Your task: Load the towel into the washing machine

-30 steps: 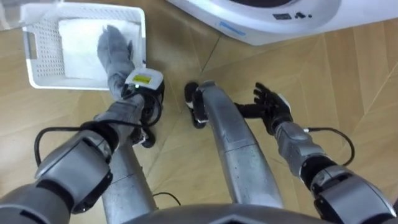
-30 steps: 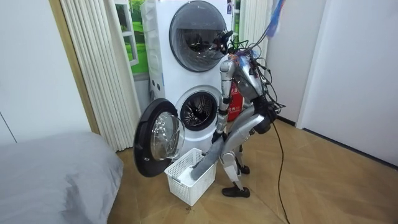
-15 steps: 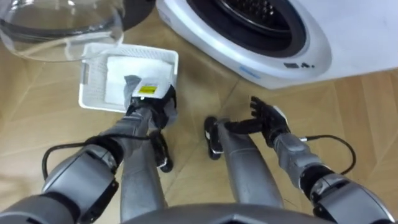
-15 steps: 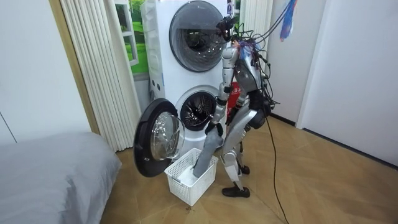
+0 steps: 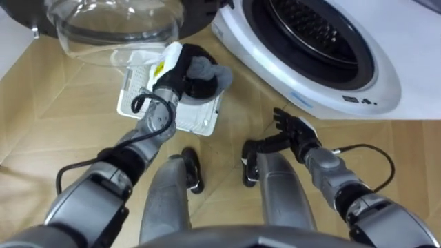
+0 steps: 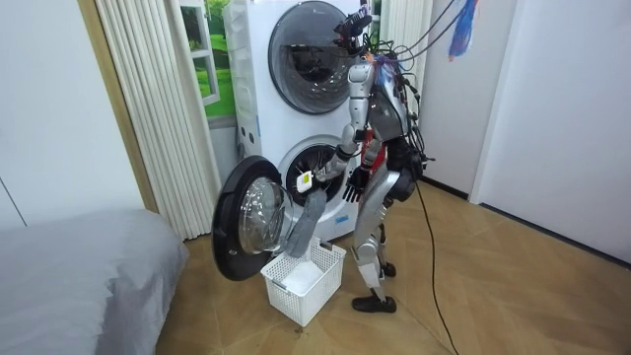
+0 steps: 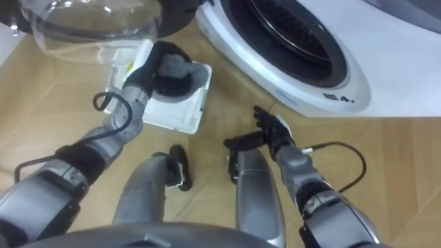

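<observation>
My left hand (image 5: pixel 178 66) is curled round a grey towel (image 5: pixel 204 70) and holds it above the white basket (image 5: pixel 202 121) on the floor. In the room view the towel (image 6: pixel 302 223) hangs down from the hand (image 6: pixel 307 180) into the basket (image 6: pixel 306 286). The lower washing machine's open drum (image 5: pixel 313 31) lies to the right of the hand, and its glass door (image 5: pixel 117 24) swings out to the left. My right hand (image 5: pixel 293 130) hangs open low on my right, holding nothing. I stand upright in front of the stacked machines (image 6: pixel 311 99).
White cloth lies in the basket under the towel. A bed (image 6: pixel 84 281) fills the room view's lower left, with a curtain (image 6: pixel 163 108) behind the open door (image 6: pixel 246 219). Wood floor (image 6: pixel 493 286) stretches to the room view's right.
I have straightened up from a bend. My left hand has risen out of the basket with the grey towel, up towards the drum's height. The eye views have shifted with my head.
</observation>
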Tool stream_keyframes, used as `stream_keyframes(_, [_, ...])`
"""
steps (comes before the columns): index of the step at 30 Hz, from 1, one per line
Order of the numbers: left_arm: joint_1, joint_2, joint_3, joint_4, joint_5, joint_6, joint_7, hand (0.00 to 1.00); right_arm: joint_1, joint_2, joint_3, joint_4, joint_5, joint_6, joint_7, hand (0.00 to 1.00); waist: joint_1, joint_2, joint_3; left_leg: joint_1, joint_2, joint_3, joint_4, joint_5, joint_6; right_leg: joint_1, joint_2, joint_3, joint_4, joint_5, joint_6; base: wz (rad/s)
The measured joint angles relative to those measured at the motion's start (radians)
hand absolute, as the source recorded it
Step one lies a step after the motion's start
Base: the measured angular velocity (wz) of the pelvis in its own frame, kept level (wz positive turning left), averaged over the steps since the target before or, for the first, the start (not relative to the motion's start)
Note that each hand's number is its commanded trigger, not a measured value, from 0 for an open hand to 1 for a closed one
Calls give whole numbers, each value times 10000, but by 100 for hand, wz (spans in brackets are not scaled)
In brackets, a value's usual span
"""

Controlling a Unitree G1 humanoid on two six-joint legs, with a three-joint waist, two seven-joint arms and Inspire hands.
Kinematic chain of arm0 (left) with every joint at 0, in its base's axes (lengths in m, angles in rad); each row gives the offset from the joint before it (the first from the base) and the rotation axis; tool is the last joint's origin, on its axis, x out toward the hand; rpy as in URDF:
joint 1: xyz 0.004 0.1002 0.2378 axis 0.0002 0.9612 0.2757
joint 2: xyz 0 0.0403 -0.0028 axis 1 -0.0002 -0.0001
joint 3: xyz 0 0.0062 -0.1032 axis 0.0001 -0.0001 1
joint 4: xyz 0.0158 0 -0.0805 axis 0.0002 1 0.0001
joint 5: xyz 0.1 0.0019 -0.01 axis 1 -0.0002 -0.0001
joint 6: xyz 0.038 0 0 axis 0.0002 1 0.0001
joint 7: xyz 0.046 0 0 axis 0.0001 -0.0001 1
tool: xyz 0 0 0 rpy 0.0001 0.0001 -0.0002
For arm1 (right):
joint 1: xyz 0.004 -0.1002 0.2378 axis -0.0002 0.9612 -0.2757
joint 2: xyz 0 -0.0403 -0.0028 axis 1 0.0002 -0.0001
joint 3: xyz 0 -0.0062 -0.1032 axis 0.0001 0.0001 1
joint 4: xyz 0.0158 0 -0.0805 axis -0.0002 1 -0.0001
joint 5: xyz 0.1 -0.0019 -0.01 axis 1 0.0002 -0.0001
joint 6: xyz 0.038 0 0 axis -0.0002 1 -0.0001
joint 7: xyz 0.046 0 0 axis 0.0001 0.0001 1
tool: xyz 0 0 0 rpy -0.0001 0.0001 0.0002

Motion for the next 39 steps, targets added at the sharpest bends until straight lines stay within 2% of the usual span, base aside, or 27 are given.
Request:
stream_keyframes(4, [333, -35, -291, -239, -1952, 72, -1689, 100, 86, 103, 15, -158, -5, 85, 111, 0, 52, -8, -46, 53, -7, -76, 34, 12, 20, 156, 8, -77, -25, 4, 7, 9])
stream_keyframes(6, [507, -37, -424, -248, -3135, 194, -2594, 100, 248, 184, 64, -116, 6, 122, 235, 0, 94, 15, -186, 126, -6, -104, 16, 15, 21, 246, 10, -111, -43, 5, 9, 2])
stream_keyframes(7, [549, -36, -424, -248, -3396, 231, -2798, 100, 301, 186, 66, -119, 7, 123, 278, 0, 95, 19, -188, 185, -3, -106, 12, 15, 21, 310, 9, -160, -50, 5, 9, 4])
stream_keyframes(9, [660, 1, -539, -279, -4405, 458, -3565, 100, 505, 175, 58, -133, 48, 132, 365, 0, 87, 50, -260, 334, 8, -172, -91, 18, 17, 518, 7, -166, -145, 12, 15, 6])
stream_keyframes(11, [670, 19, -651, -305, -4993, 541, -4124, 100, 502, 166, 26, -136, 45, 171, 385, 0, 76, 52, -295, 351, 7, -165, -151, 47, 13, 517, 21, -160, -163, 42, 23, 2])
stream_keyframes(14, [740, 57, -890, -471, -5460, 788, -4850, 100, 510, 143, -30, -139, 4, 273, 378, 0, 74, 60, -300, 382, -4, -133, -210, 97, 17, 516, 60, -104, -182, 83, 24, -2])
stream_keyframes(16, [812, 130, -888, -581, -5522, 871, -5121, 100, 514, 124, -30, -139, 12, 342, 382, 0, 104, 79, -309, 393, 26, -114, -235, 115, -10, 514, 136, -79, -247, 140, 3, -10])
stream_keyframes(19, [819, 206, -881, -624, -5991, 1049, -5472, 100, 516, 108, -36, -141, -22, 345, 373, 0, 143, 175, -366, 396, 33, -118, -345, 179, -38, 502, 177, -78, -347, 200, -11, -2])
stream_keyframes(21, [851, 346, -897, -738, -6594, 1165, -5704, 100, 495, 105, -43, -140, -192, 345, 379, 0, 158, 238, -386, 403, 37, -127, -349, 186, -50, 502, 178, -87, -343, 202, -16, 0])
stream_keyframes(22, [850, 374, -888, -765, -6747, 1193, -5754, 100, 486, 101, -38, -139, -220, 342, 385, 4, 158, 249, -383, 403, 35, -136, -350, 186, -51, 502, 179, -88, -344, 202, -16, 0])
stream_keyframes(23, [850, 424, -885, -868, -7059, 1263, -5779, 100, 481, 98, -35, -140, -224, 341, 392, 95, 155, 258, -380, 398, 32, -170, -349, 186, -52, 503, 176, -91, -345, 202, -16, 0])
stream_keyframes(24, [850, 450, -881, -960, -7158, 1297, -5790, 100, 486, 98, -36, -140, -234, 341, 393, 100, 156, 264, -379, 386, 30, -192, -345, 186, -52, 503, 177, -91, -351, 202, -16, 3])
stream_keyframes(29, [860, 478, -632, -1722, -7757, 1509, -6279, 100, 509, 145, -328, -142, -417, 354, 450, 100, 224, 274, -374, 347, 36, -217, -317, 185, -51, 502, 186, -80, -363, 202, -16, 1])
stream_keyframes(32, [850, 332, -356, -1830, -7889, 1657, -6439, 100, 453, 168, -332, -144, -436, 547, 531, 100, 249, 303, -369, 319, 43, -236, -281, 185, -52, 500, 190, -108, -356, 202, -16, 1])
stream_keyframes(35, [811, 207, -356, -1830, -8089, 1766, -6453, 100, 419, 169, -344, -181, -468, 758, 564, 100, 285, 304, -367, 306, 43, -252, -209, 184, -52, 493, 193, -102, -342, 202, -16, 0])
stream_keyframes(39, [811, 128, -364, -1830, -8141, 1966, -6457, 100, 429, 183, -397, -189, -742, 853, 576, 100, 350, 311, -363, 268, 43, -251, -208, 182, -50, 482, 206, -101, -337, 204, -14, 0])
